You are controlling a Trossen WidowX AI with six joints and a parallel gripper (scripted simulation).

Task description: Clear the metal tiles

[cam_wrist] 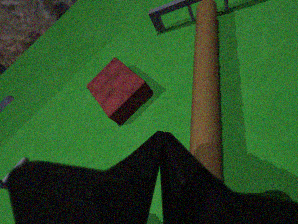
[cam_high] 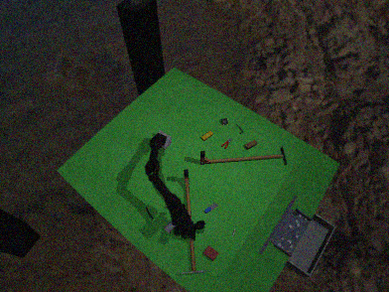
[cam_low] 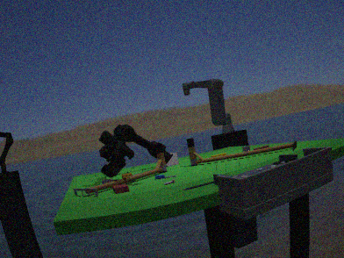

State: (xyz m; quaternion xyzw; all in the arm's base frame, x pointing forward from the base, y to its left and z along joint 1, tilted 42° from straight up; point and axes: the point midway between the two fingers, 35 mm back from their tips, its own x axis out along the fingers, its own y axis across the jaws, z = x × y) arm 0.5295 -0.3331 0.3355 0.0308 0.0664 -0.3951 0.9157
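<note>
The tool [cam_high: 194, 235] [cam_low: 115, 172] [cam_wrist: 162, 138] is closed, its fingertips together and nothing between them, above the green worktop [cam_high: 124, 114] [cam_low: 149, 202] [cam_wrist: 50, 135]. In the wrist view, the wooden handle [cam_high: 193, 255] [cam_low: 140, 176] [cam_wrist: 206, 90] of one long implement lies just beside the fingertips, on the right; its frame-like head [cam_high: 191, 272] [cam_low: 85, 192] [cam_wrist: 172, 17] lies beyond them. A red block [cam_high: 210, 253] [cam_low: 121, 189] [cam_wrist: 120, 90] rests near the tool, on the same side of that handle. A second long-handled implement [cam_high: 243, 159] [cam_low: 246, 154] lies well apart from the tool, its handle also wooden; which of the two is the scraper cannot be told. Also well apart from the tool is the steel bench plate [cam_high: 284, 239], with several small pale tiles [cam_high: 298, 226] on it. The catch box [cam_high: 313, 246] [cam_low: 276, 182] adjoins the plate on the side farther from the tool.
</note>
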